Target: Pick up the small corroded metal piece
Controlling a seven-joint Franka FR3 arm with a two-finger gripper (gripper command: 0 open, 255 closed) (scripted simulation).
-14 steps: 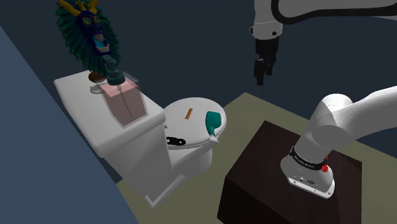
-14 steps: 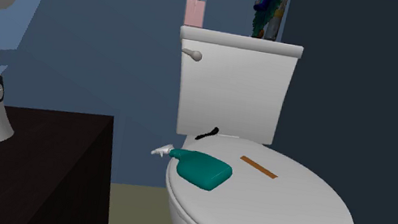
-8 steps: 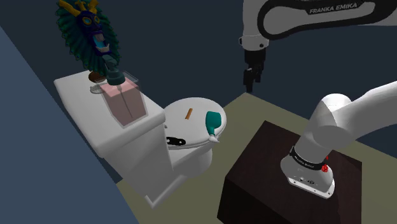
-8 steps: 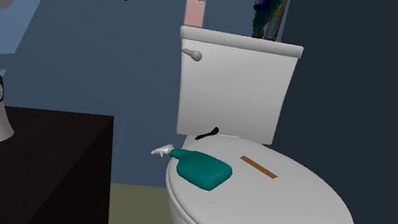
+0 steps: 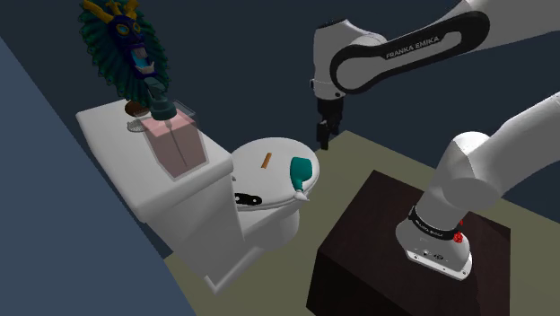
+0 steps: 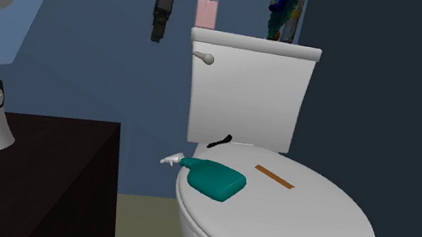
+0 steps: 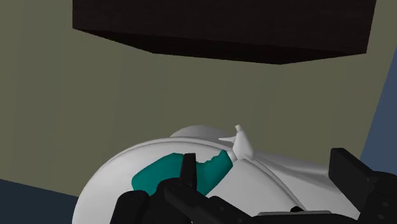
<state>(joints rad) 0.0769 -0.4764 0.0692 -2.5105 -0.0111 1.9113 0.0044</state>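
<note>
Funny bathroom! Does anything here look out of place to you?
Yes. A teal spray bottle lies on its side on the closed toilet lid beside a thin brown strip, and a feathered mask stands on the tank. Odd spots for them; nothing looks spilled.

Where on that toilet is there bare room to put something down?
The front of the white toilet lid, ahead of the teal spray bottle and rusty-brown strip, is bare. The tank top is crowded by the pink soap dispenser and feathered mask.
</note>
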